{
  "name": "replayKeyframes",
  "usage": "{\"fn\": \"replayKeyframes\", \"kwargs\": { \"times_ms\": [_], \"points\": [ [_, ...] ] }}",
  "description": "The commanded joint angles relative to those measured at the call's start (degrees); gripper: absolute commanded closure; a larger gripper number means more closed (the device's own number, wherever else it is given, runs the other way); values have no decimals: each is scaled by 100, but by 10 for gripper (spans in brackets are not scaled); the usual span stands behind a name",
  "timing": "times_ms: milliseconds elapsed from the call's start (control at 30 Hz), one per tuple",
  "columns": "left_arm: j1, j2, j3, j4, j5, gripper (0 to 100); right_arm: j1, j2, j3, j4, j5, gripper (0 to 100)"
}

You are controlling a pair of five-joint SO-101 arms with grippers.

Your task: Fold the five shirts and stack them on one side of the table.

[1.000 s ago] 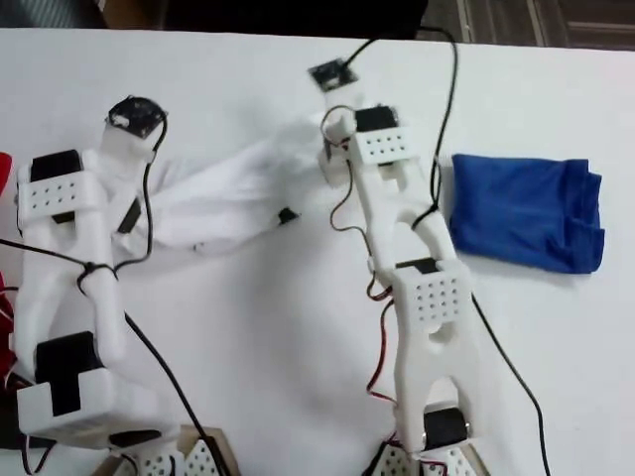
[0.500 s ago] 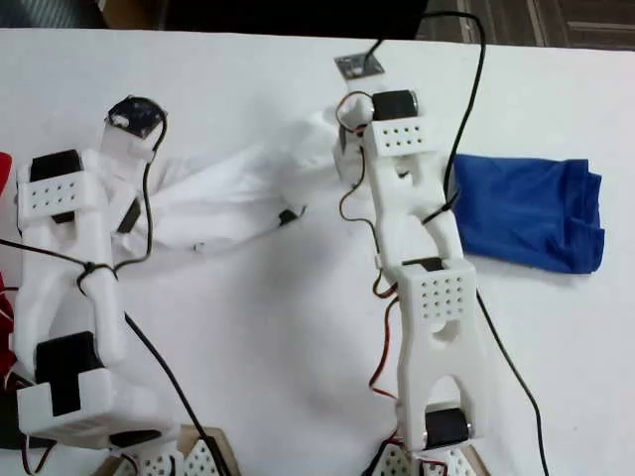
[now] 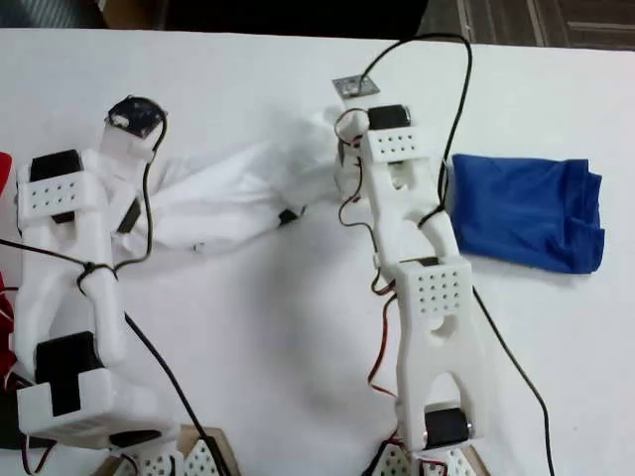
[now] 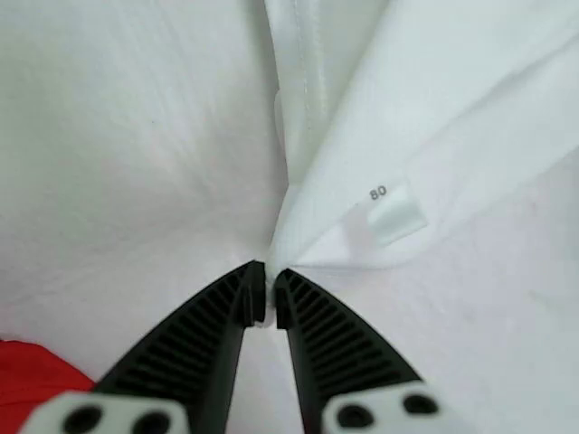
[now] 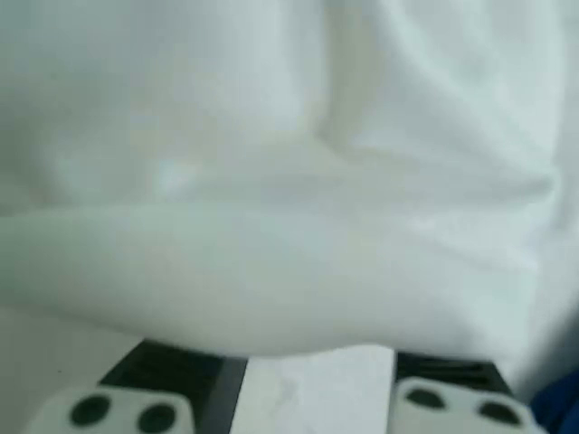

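Looking down over the table (image 3: 298, 327), we see both arms stretched away from their bases at the near edge. The left arm (image 3: 60, 248) runs up the left side and bends inward at the wrist. The right arm (image 3: 427, 297) rises up the middle and leans slightly left, its wrist low over the cloth.

Between them lies the white shirt (image 3: 238, 193), bunched into a long, loose band (more a twisted roll than a flat sheet). Its long axis runs across the table from one arm to the other, and the right end sits a little farther from the bases than the left. The band is narrower toward the right arm's wrist and broader near the left arm.

In the left wrist view we find the left gripper (image 4: 269, 289) clenched, its dark ribbed tips pinched together on a fold of the white shirt where two layers meet. A small sewn tag (image 4: 395, 214) lies on the fabric just beyond the tips.

The right gripper (image 3: 343, 167) sits at the shirt's right end. White cloth drapes across its front in the right wrist view, so we cannot tell whether it is grasping or released.

A folded blue shirt (image 3: 526, 213) lies flat just right of the right arm, apart from the white one. A red cloth (image 3: 5, 174) shows at the table's left edge.
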Motion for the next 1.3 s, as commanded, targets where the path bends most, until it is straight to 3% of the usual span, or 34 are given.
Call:
{"fn": "replayKeyframes", "kwargs": {
  "times_ms": [0, 500, 667, 867, 1100, 1267],
  "points": [
    [-62, -26, -198, 26, 35, 976, -4, 75, -26, -295, 105, 789],
    [-35, -18, -198, 26, 35, 976, 48, 171, -334, -558, 79, 800],
    [-35, -18, -198, 26, 35, 976, 57, 127, -343, -576, 53, 980],
    [-35, -18, -198, 26, 35, 976, 119, 110, -352, -549, 53, 978],
    [-26, -62, -259, 35, 44, 976, 514, -620, -879, 611, 149, 978],
    [211, -325, -259, 246, 44, 976, 673, -1657, -800, 1033, 1064, 978]
  ]
}}
